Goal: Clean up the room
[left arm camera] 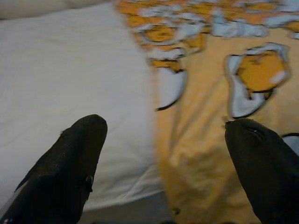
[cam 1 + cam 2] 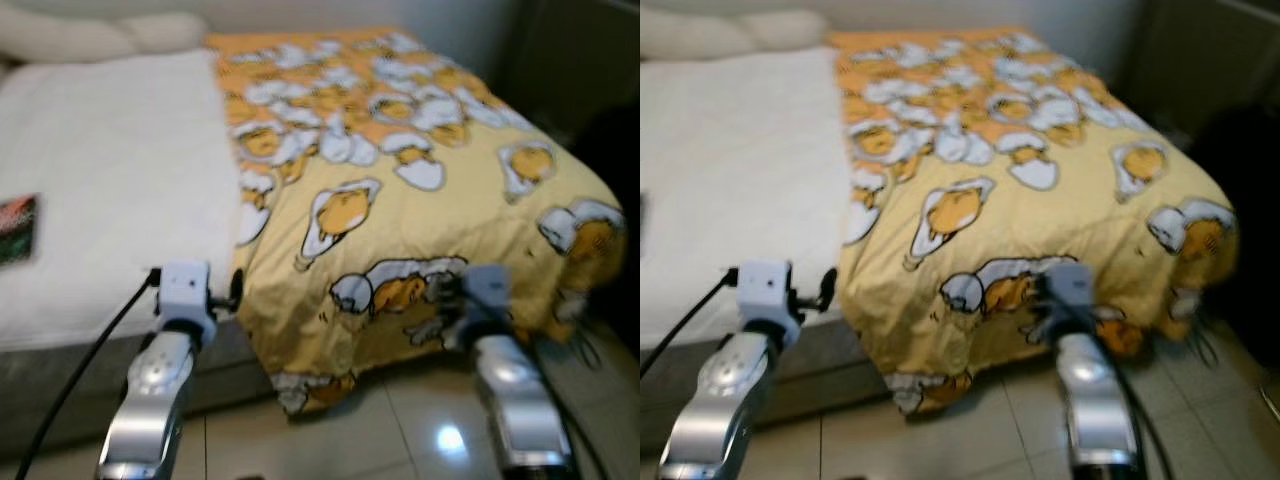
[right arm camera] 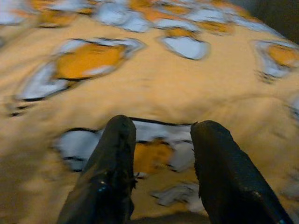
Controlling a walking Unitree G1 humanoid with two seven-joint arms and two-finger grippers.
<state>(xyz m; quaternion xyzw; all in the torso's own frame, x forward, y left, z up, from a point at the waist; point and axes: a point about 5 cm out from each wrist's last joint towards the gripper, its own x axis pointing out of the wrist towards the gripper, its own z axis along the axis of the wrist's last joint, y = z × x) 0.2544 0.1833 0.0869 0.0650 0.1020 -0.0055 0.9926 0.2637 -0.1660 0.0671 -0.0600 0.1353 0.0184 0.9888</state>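
Note:
A yellow quilt printed with cartoon egg figures covers the right part of the bed and hangs over its foot edge towards the floor. Bare white sheet covers the left part. My left gripper is open, its fingers spread wide, hovering near the foot edge where the quilt's edge meets the sheet. My right gripper is open with a narrower gap and nothing between the fingers. It points at the quilt's hanging front. Both silver arms reach in from below.
Pale pillows lie at the head of the bed. A small dark flat item rests on the sheet at the far left. Glossy tiled floor lies before the bed. Dark furniture stands to the right.

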